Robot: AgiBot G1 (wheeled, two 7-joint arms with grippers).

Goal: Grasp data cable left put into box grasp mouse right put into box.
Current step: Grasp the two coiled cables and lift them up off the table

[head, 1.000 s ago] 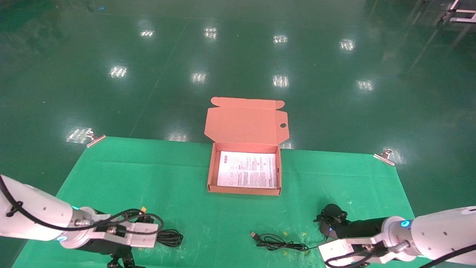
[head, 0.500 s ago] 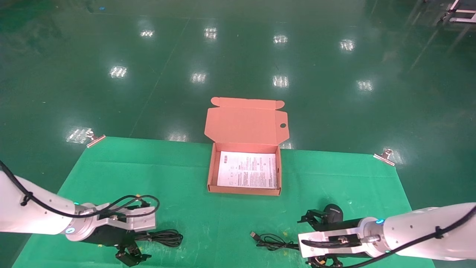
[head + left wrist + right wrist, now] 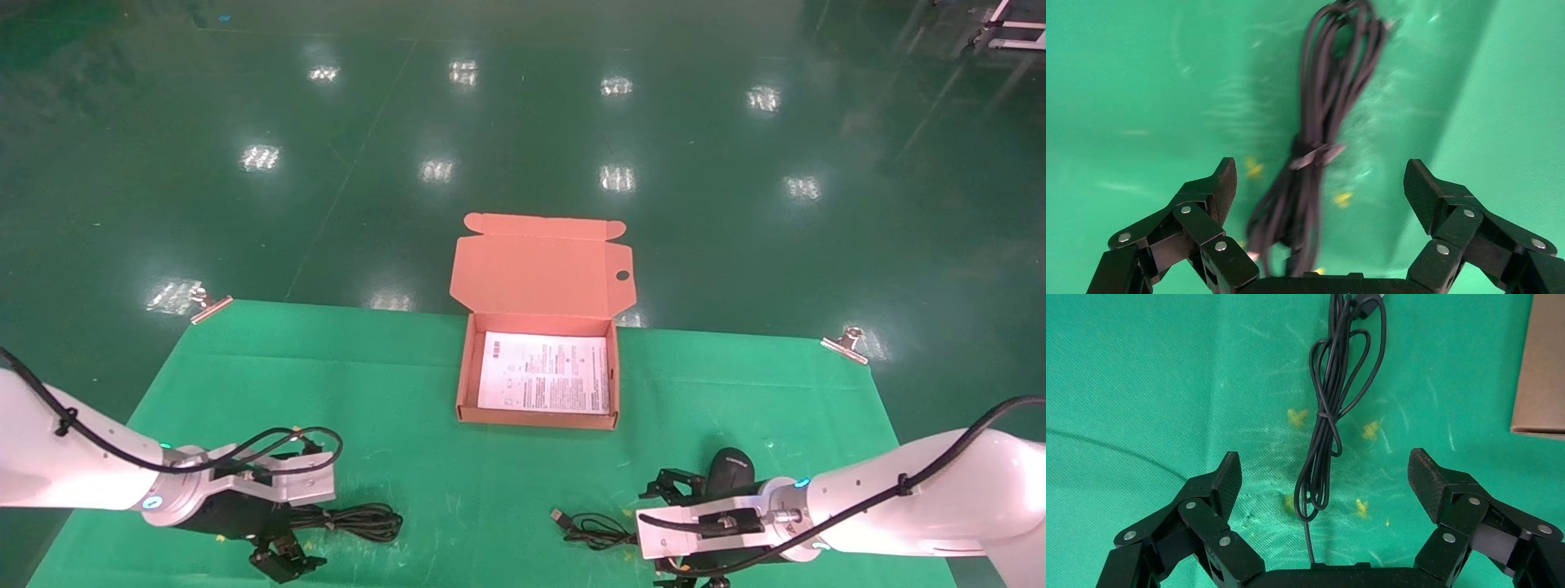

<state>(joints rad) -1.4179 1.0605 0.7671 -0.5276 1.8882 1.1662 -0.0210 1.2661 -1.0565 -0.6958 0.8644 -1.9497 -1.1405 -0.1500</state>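
Observation:
The data cable [image 3: 359, 521] lies as a tied black bundle on the green cloth at the front left. My left gripper [image 3: 302, 529] is open and low, and the bundle [image 3: 1315, 153] runs between its fingers [image 3: 1220, 184] without being held. The black mouse [image 3: 727, 472] sits at the front right, beside my right wrist. My right gripper [image 3: 658, 535] is open over the mouse's loose cord [image 3: 592, 529]. In the right wrist view the cord [image 3: 1324, 435] lies between the spread fingers [image 3: 1428, 478], and the mouse is out of view. The salmon-orange box [image 3: 466, 384] stands open at the centre back.
A printed white sheet [image 3: 543, 382] lies in the box, whose lid [image 3: 539, 269] leans back past the table edge. A corner of the box shows in the right wrist view [image 3: 1542, 373]. Metal clips [image 3: 211, 305] [image 3: 846, 343] hold the cloth's far corners. The green floor lies beyond.
My right gripper has moved left from the mouse to over its cord. My left gripper has dropped lower beside the data cable. Cable, mouse and box have not moved.

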